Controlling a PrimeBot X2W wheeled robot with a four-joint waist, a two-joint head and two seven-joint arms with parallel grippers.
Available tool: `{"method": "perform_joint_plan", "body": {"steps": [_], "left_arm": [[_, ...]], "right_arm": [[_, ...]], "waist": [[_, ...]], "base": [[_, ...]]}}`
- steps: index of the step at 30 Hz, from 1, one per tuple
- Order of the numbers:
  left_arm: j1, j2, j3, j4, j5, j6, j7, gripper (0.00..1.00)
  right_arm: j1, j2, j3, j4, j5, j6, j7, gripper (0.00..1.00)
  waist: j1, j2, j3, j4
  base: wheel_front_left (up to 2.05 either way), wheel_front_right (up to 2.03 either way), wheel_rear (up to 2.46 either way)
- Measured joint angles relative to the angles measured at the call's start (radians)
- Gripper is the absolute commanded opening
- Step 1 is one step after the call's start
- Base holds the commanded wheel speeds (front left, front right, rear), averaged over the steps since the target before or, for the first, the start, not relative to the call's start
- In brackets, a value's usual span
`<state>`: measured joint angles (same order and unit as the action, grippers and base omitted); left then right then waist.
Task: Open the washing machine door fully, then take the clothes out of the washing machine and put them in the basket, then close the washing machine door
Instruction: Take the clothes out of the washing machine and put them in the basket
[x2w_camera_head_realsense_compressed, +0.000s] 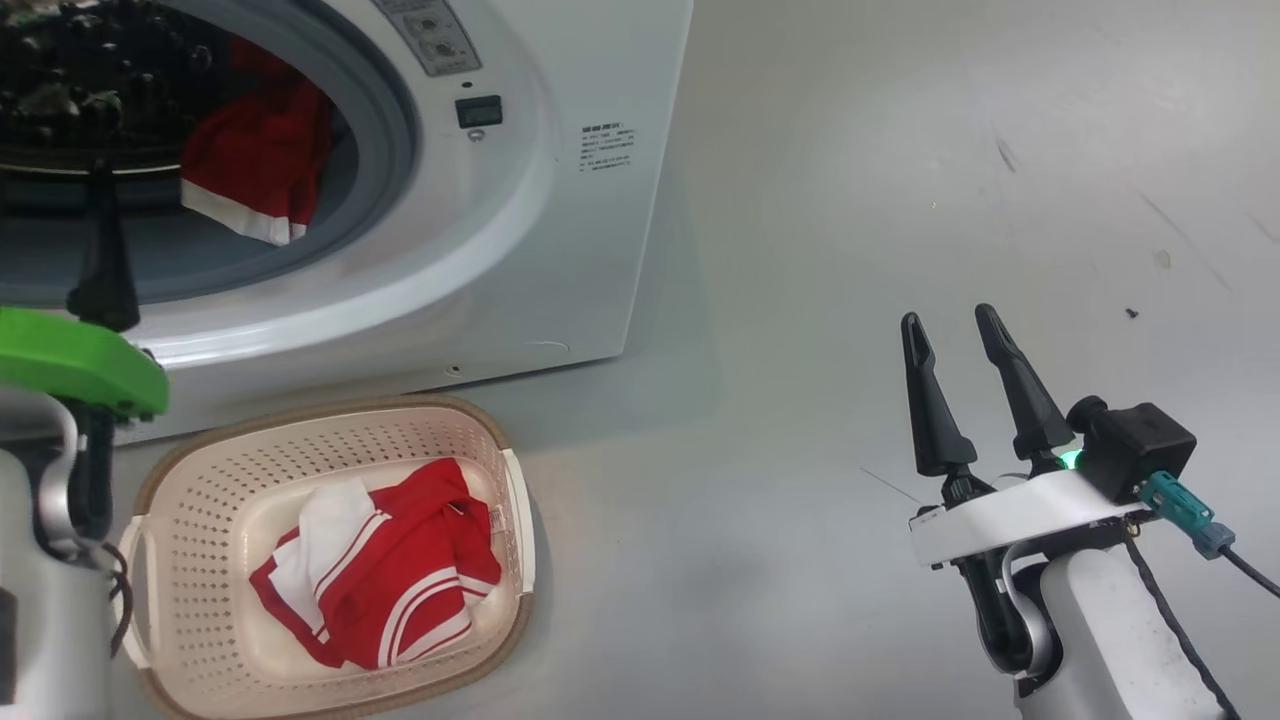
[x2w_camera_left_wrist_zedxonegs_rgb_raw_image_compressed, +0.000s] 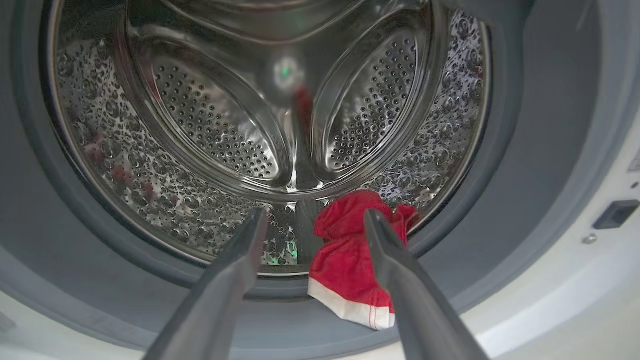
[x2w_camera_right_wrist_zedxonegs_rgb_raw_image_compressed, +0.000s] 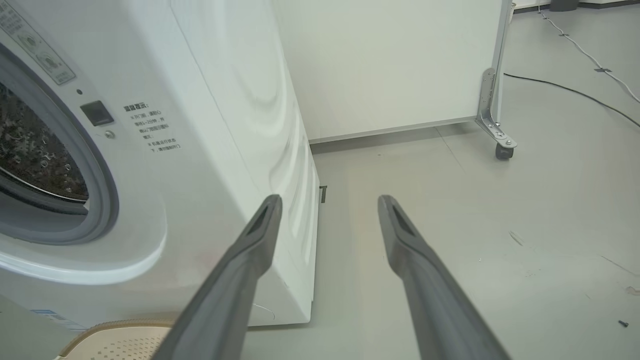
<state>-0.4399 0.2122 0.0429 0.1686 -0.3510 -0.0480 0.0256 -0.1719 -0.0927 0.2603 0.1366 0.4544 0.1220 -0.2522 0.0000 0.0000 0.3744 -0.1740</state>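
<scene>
Spread wide and empty, the left claw (x2w_camera_left_wrist_zedxonegs_rgb_raw_image_compressed: 315, 214) faces the washing machine (x2w_camera_left_wrist_zedxonegs_rgb_raw_image_compressed: 550, 290) port, where the clothes (x2w_camera_left_wrist_zedxonegs_rgb_raw_image_compressed: 345, 260) drape lengthwise over the lip just ahead between its fingertips; the right claw (x2w_camera_head_realsense_compressed: 949, 318), equally open and empty, hangs well apart.

A grey floor (x2w_camera_head_realsense_compressed: 850, 200) bore scuff marks and a small dark speck (x2w_camera_head_realsense_compressed: 1131, 313). A white partition (x2w_camera_right_wrist_zedxonegs_rgb_raw_image_compressed: 390, 65) stood on a caster (x2w_camera_right_wrist_zedxonegs_rgb_raw_image_compressed: 502, 151), with a black cable (x2w_camera_right_wrist_zedxonegs_rgb_raw_image_compressed: 575, 92) lying near it.

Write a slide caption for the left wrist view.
Left gripper, jaws open, facing a red garment draped over the drum lip of the washing machine.
</scene>
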Motion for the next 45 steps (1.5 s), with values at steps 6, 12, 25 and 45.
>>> {"method": "perform_joint_plan", "body": {"steps": [6, 12, 25, 45], "left_arm": [[-0.103, 0.028, 0.023, 0.059, -0.035, 0.004, 0.094, 1.0], [-0.2, 0.056, 0.02, 0.126, -0.035, 0.004, 0.162, 1.0], [-0.336, 0.101, 0.006, 0.293, -0.026, 0.008, 0.256, 1.0], [-0.486, 0.096, -0.058, 0.475, 0.019, 0.008, 0.304, 1.0]], "right_arm": [[-0.026, 0.005, 0.002, -0.002, 0.001, 0.0, 0.0, 1.0], [-0.042, 0.012, 0.002, -0.003, 0.002, 0.0, 0.0, 1.0], [-0.086, 0.021, 0.034, -0.012, -0.005, 0.0, 0.0, 1.0], [-0.092, 0.027, 0.024, -0.012, -0.007, 0.0, 0.0, 1.0]], "waist": [[0.0, 0.0, 0.067, -0.052], [0.0, 0.0, 0.125, -0.095], [0.0, 0.0, 0.199, -0.157], [0.0, 0.0, 0.235, -0.186]], "base": [[0.0, 0.0, 0.0], [0.0, 0.0, 0.0], [0.0, 0.0, 0.0], [0.0, 0.0, 0.0]]}}
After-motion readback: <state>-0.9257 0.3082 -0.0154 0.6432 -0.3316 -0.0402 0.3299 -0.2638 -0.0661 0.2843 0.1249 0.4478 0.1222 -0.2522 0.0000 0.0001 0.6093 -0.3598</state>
